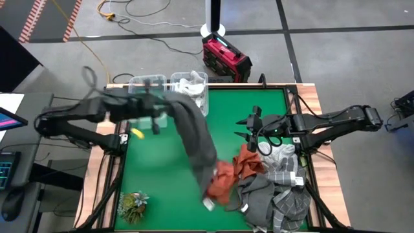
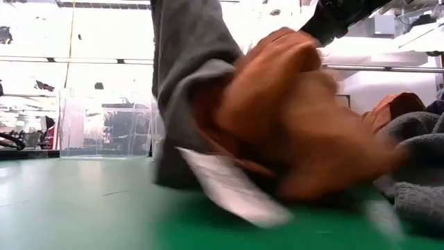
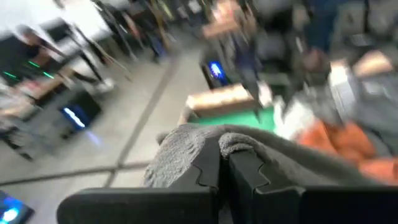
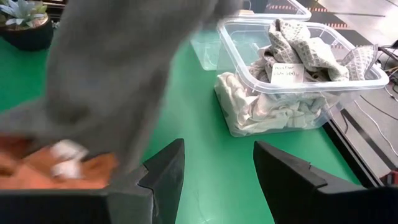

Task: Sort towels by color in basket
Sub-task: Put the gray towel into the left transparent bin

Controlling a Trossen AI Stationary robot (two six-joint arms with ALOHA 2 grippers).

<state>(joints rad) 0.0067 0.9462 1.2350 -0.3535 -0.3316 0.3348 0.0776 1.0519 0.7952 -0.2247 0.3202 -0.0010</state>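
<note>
Because your left gripper (image 1: 158, 103) has its jaws clamped on the dark grey towel (image 1: 194, 136), it stretches from the far-edge bins (image 1: 194, 90) toward the near-right heap, dragging a rust-orange towel (image 1: 221, 181). Your right gripper (image 1: 251, 127) waits over the desk a little right of its middle, jaws wide and empty.

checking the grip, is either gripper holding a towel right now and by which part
The left gripper is shut on the dark grey towel, pinching a fold at its upper end. The right gripper is open, holding nothing.

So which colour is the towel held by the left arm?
Dark grey towel, seen best in the high view.
</note>
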